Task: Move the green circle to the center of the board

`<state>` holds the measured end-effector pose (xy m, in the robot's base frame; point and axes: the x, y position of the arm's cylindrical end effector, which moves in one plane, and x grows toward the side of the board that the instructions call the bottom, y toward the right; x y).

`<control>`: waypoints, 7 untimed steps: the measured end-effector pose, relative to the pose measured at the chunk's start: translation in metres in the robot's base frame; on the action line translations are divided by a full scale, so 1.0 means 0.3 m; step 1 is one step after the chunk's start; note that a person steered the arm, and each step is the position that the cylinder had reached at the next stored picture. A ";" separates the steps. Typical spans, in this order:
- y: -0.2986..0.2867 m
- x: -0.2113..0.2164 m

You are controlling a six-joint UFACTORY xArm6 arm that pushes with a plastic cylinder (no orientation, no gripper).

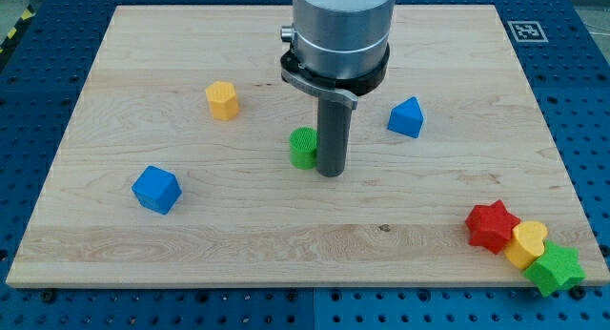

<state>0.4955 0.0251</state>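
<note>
One green circle [303, 147] partly hidden behind my tip [331, 174], touching; no jaws, arm's top cropped.

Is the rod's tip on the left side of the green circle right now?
No. My tip stands just to the view's right of the green round block, close beside it on the wooden board.

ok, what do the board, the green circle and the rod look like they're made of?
Board: pale wood, matte, judging by its visible grain lines and small knots.
Green circle: likely plastic, possibly 3D-printed, going by fine ridges on its top; matte.
Rod: dark, smooth, faint sheen, metal or plastic, can't tell. My tip sits beside the circle, at the view's right.
</note>
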 end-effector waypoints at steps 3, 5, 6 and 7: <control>0.143 -0.165; 0.159 -0.330; 0.159 -0.300; 0.178 -0.220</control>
<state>0.4295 0.0785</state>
